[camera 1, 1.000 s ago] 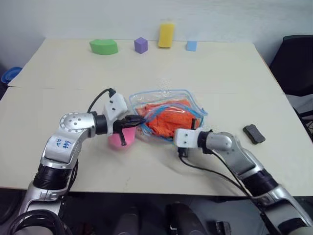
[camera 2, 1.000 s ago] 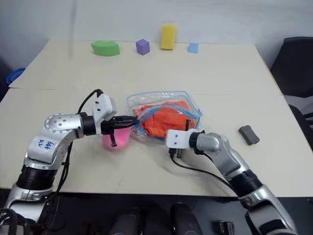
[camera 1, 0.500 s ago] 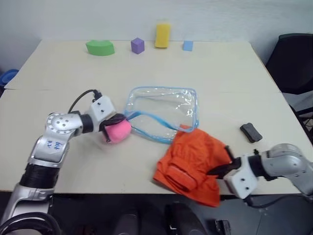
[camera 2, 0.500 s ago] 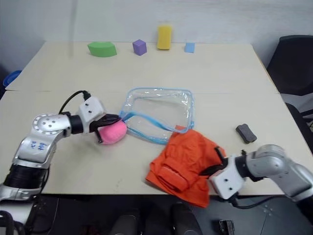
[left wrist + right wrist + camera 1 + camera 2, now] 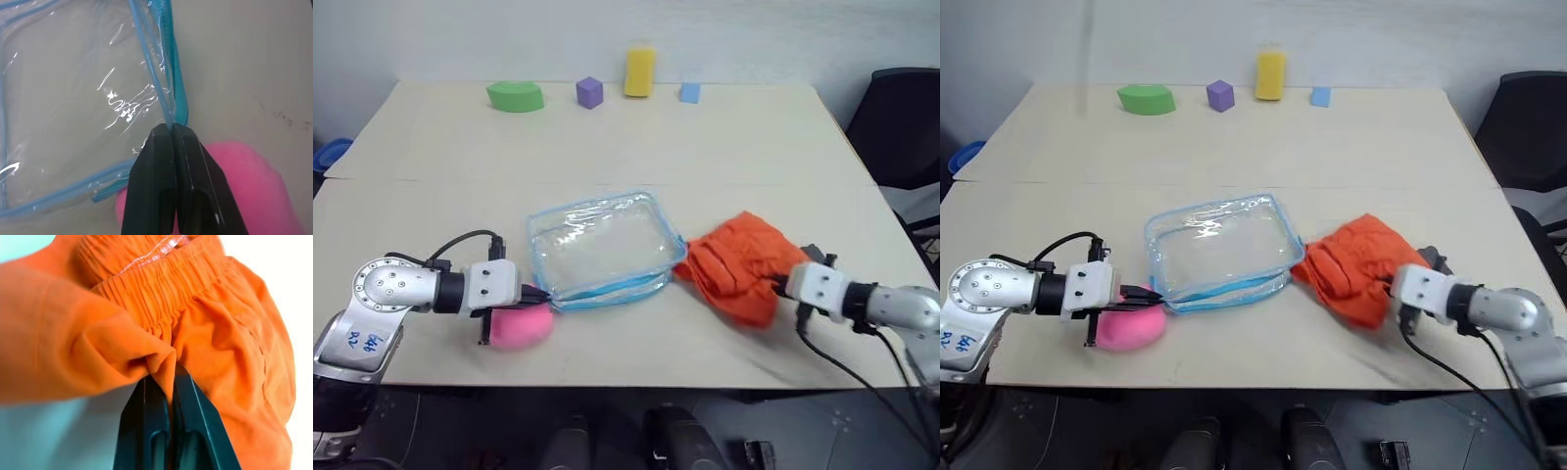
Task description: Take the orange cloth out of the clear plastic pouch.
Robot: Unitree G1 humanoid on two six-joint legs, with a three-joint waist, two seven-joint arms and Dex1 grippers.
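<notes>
The orange cloth (image 5: 740, 266) lies on the worktop (image 5: 705, 147) right of centre, outside the emptied clear plastic pouch (image 5: 600, 247), pinched by the right gripper (image 5: 168, 382). The left gripper (image 5: 172, 134) pinches the pouch's blue trim at lower left.

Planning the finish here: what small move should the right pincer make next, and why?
Probably open the right pincer to drop the orange cloth: it lies on the table beside the clear plastic pouch, fully out, a fold pinched in shut jaws.
</notes>
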